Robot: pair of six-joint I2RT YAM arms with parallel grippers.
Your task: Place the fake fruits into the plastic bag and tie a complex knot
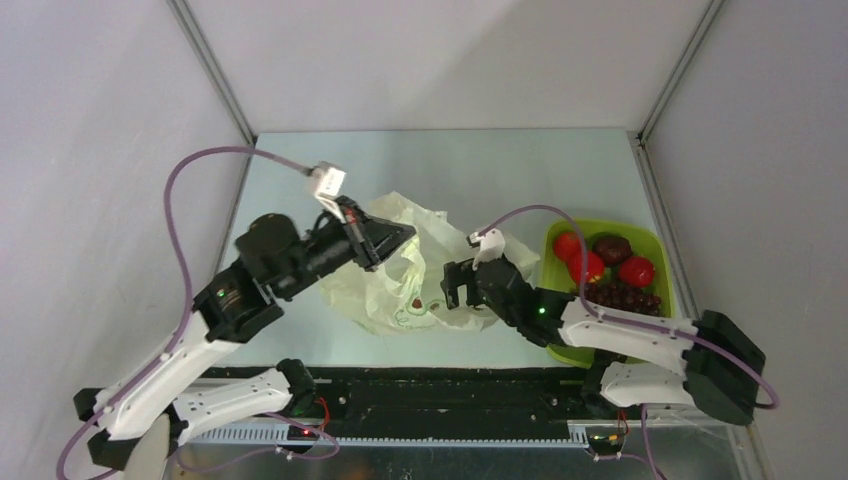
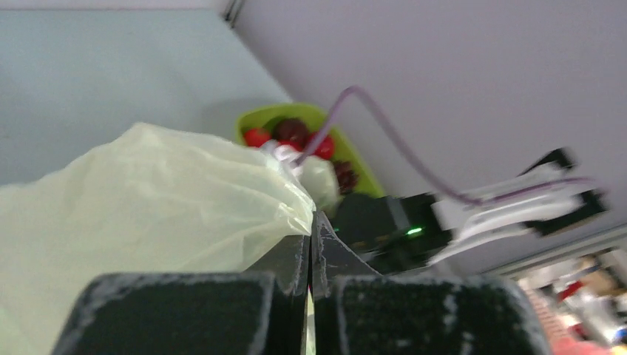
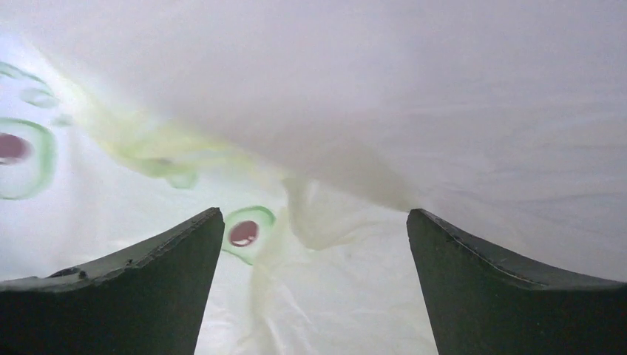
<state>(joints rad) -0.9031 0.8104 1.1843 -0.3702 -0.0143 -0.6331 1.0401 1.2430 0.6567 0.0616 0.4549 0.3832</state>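
Left gripper point(image 2: 312, 225) tight on plastic bag point(image 2: 148, 192)

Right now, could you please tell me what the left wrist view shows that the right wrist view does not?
Only the left wrist view: the lime-green plastic tray of glossy red and maroon fake fruits, and the left gripper shut on the thin translucent cream plastic bag. Only the right wrist view: the right gripper open, and round green-and-brown prints. Both: that bag.

I pinch the pale, crumpled plastic bag point(image 1: 385, 290) in my left gripper point(image 1: 408, 234), just left of the green tray point(image 1: 655, 245). The glossy fake fruits point(image 1: 587, 265) lie in it.
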